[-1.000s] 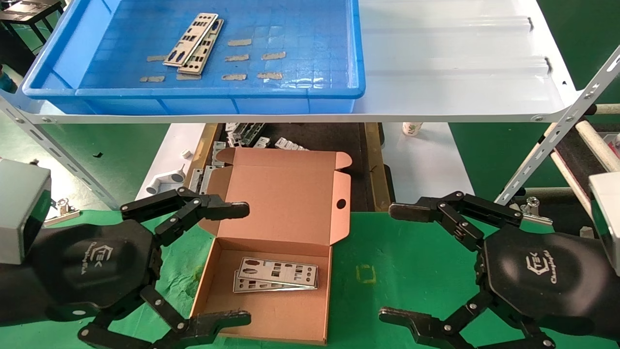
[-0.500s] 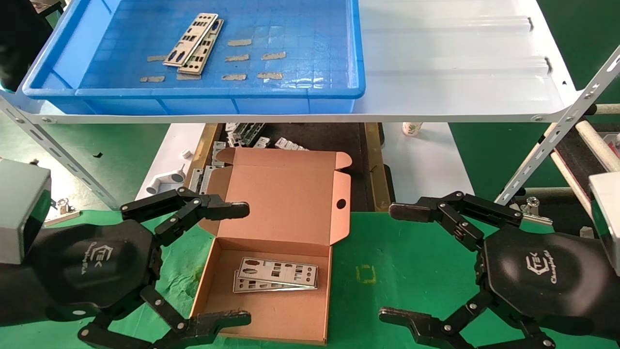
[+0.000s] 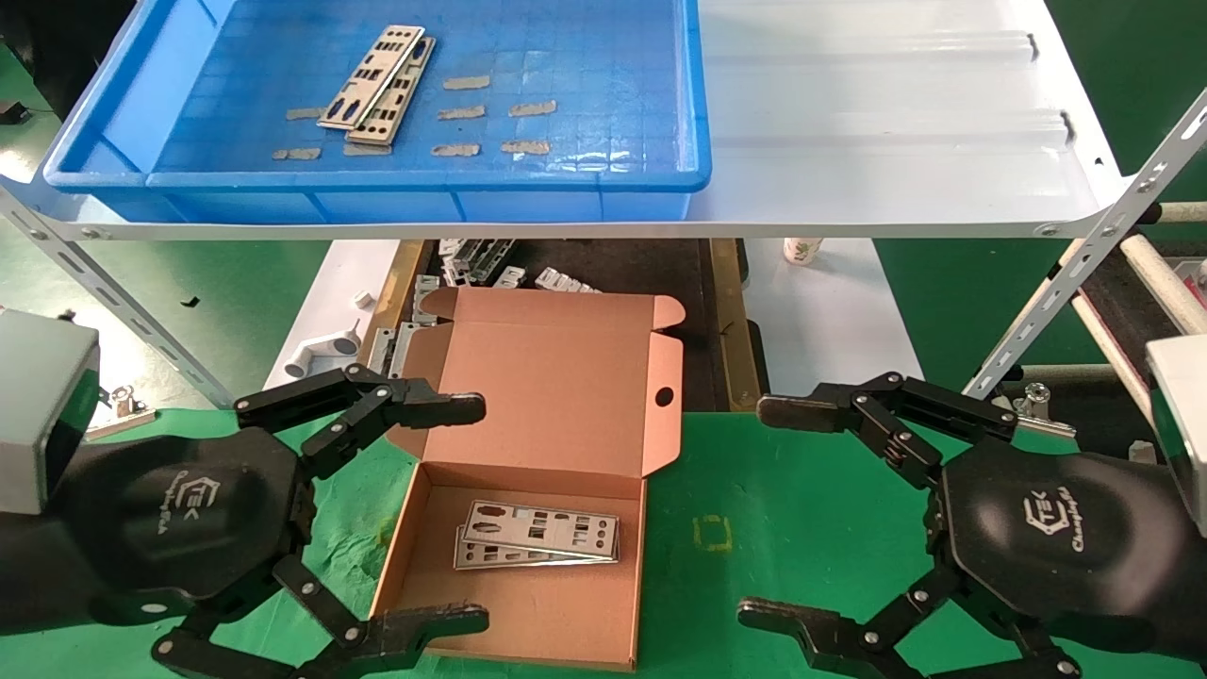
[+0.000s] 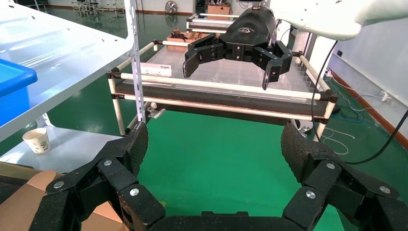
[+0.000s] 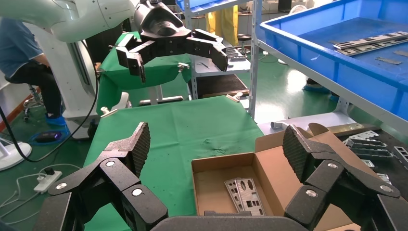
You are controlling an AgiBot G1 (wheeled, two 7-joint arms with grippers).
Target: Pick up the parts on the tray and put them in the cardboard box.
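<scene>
Two silver punched plates lie overlapped in the blue tray on the upper shelf, also in the right wrist view. The open cardboard box sits on the green mat below with two more plates on its floor, seen too in the right wrist view. My left gripper is open and empty, straddling the box's left wall. My right gripper is open and empty over the mat to the right of the box.
The white metal shelf sheet carries the tray and overhangs the box's far side. Grey brackets and a white plastic piece lie behind the box. A paper cup stands at the back right. A rack of rails is on the right.
</scene>
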